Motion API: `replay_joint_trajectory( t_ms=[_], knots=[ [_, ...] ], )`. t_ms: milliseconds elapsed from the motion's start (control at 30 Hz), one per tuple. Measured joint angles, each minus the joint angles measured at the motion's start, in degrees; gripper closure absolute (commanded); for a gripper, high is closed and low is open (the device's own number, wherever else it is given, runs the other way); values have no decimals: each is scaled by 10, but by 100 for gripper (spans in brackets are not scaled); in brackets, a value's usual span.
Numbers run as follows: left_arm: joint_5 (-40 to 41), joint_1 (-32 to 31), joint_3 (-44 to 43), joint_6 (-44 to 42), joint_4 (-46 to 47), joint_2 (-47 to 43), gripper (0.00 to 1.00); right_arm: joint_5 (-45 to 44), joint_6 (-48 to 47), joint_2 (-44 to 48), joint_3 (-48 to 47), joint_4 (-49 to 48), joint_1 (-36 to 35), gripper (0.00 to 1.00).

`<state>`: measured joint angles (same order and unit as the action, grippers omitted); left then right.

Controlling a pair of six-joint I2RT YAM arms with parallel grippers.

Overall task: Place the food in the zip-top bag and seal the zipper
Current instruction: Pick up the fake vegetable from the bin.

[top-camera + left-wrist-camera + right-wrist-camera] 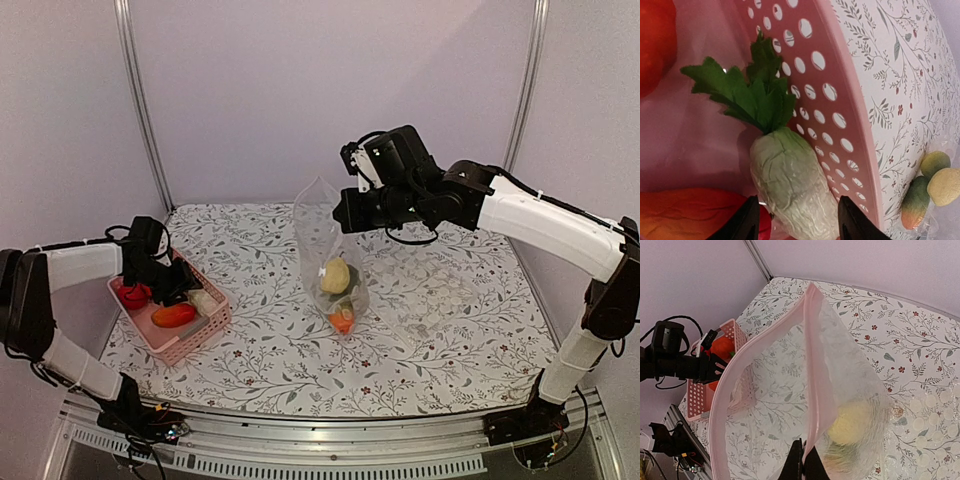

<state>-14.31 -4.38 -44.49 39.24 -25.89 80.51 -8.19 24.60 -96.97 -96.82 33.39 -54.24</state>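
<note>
The left tool [172, 284] is lowered into the pink basket [190, 343], which sits near the left edge of the worktop [450, 320]. Its jaws stand partly open astride the white radish [790, 185], one finger close against each flank. Whether the fingers [747, 222] actually press the radish cannot be told. The radish lies on the basket floor beside the perforated wall, green leaves pointing away from the tool.

Two more items lie in the basket: a red piece [132, 295] toward its far-left end and an orange-red piece [175, 315] just beside the radish.

At the middle of the worktop, well apart from the basket, the zip-top bag [322, 230] stands upright with its bottom on the floral surface. Three items lie in its bottom: a yellow piece [335, 275] on top, a green piece [352, 290] against it, and an orange piece [343, 322] lowest.

The zipper [812, 365] forms the bag's upper rim. The right wrist view shows the mouth gaping, the two sides of the strip bowed apart.

The right tool [342, 210] reaches in from the right side of the worktop. Its jaws are fully closed, pinching one side of the zipper strip, and the bag hangs upright from that hold.
</note>
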Motion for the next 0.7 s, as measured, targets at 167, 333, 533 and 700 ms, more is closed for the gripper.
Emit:
replay_joint_trajectory(
  t_ms=[167, 333, 533, 700],
  knots=[
    [-3, 2, -6, -3, 10, 24, 48, 0, 0, 0, 0, 0, 0, 100],
    [-3, 6, -9, -12, 17, 48, 48, 0, 0, 0, 0, 0, 0, 100],
    [-4, 14, -9, -17, 27, 68, 48, 0, 0, 0, 0, 0, 0, 100],
    [-5, 14, -9, -18, 30, 70, 47, 0, 0, 0, 0, 0, 0, 100]
  ],
)
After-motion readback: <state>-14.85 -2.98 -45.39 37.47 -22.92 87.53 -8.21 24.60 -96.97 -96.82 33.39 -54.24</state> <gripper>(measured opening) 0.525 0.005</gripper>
